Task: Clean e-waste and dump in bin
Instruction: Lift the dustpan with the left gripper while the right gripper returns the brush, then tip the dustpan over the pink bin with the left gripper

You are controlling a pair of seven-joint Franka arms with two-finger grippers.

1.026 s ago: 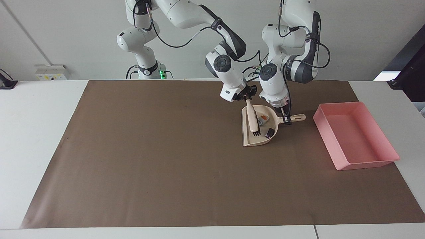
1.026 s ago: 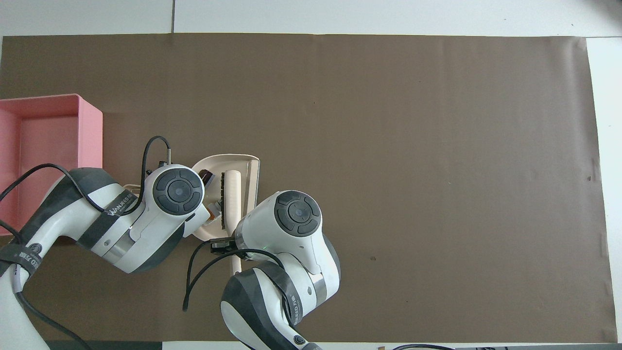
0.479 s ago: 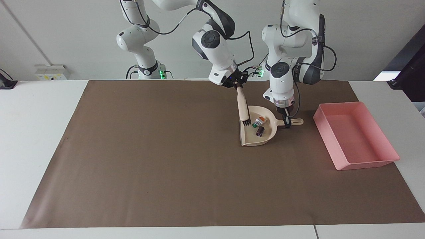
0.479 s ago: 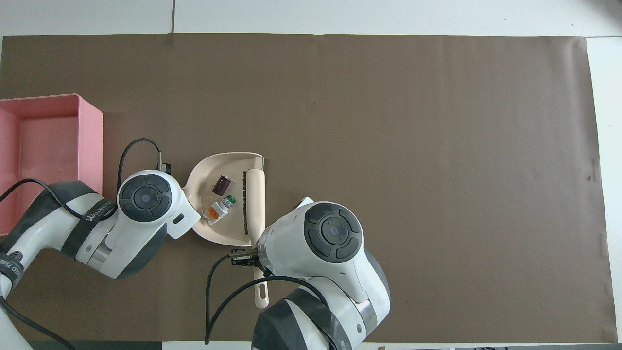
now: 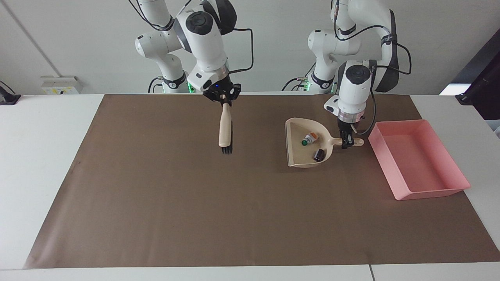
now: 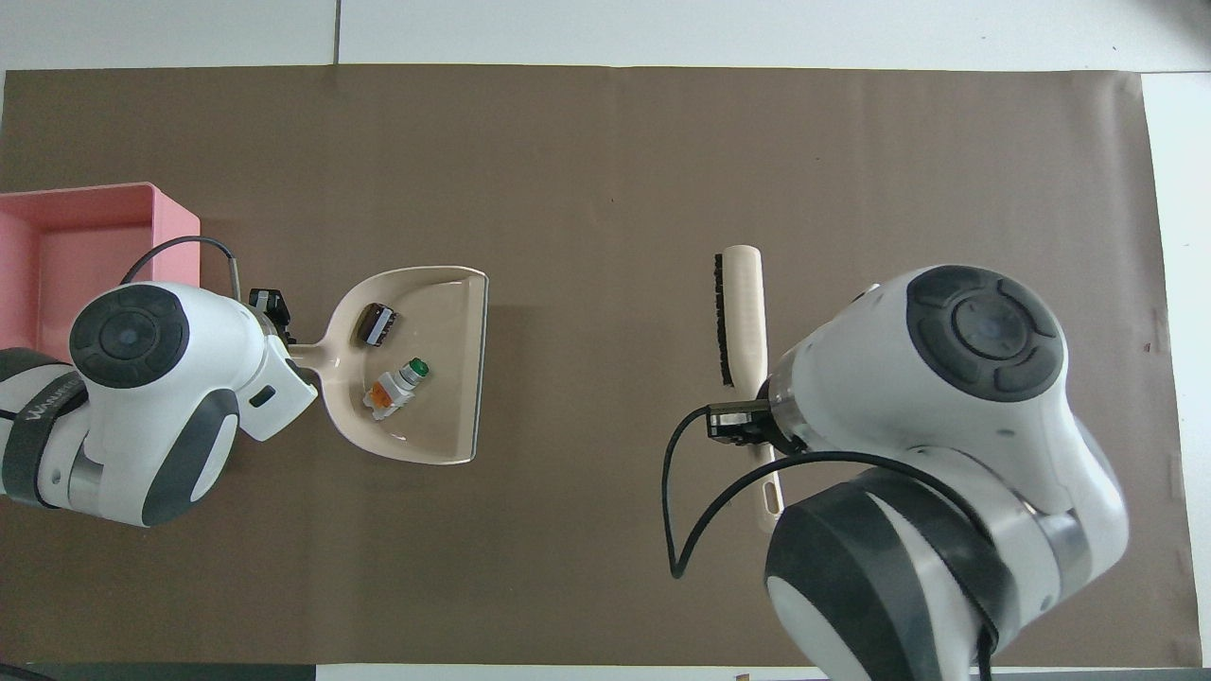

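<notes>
1. Pink plastic marks the bin [image 5: 418, 160] at the left arm's end of the table; overhead, the frame edge cuts part of it off and the left arm's wrist covers a corner.
2. The overhead view hides the left gripper [image 5: 346, 141] under its own wrist; the facing view shows its jaws clamped on the handle of the beige dustpan [image 5: 299, 150], raised slightly off the brown mat [image 5: 195, 203].
3. The dustpan holds two pieces of e-waste: a white cylinder with green and orange marks [image 6: 395, 386] and a black cylinder [image 6: 374, 324], apart from each other, the black one nearer the handle. The bin's visible floor is bare.
4. The right gripper [image 5: 224, 98] is closed on the handle of the brush [image 5: 225, 130], which hangs bristles down over the mat.
5. Half a second ago the brush stood at the dustpan's edge; it has since swung well away toward the right arm's end, while the dustpan has shifted closer to the bin.
</notes>
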